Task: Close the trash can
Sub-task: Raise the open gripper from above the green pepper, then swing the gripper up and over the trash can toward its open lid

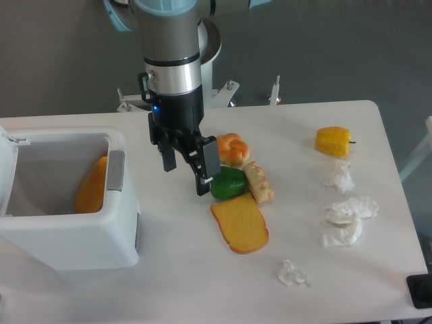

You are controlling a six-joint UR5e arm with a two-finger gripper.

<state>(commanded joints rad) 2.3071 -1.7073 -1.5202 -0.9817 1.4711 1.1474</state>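
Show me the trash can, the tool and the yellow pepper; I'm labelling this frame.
trash can point(74, 239): fixed camera, front wall.
tool point(185, 175): fixed camera, between fingertips.
yellow pepper point(333, 141): fixed camera, body centre.

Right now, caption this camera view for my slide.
Open gripper hovers beside the open trash can, orange item inside, food on the table.

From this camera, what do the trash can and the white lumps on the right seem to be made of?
The trash can looks like moulded white plastic with a smooth, slightly glossy finish: rounded corners and even walls suggest it. The white lumps look like crumpled tissue or paper: matte, with irregular soft creases. Which of the two is not certain.
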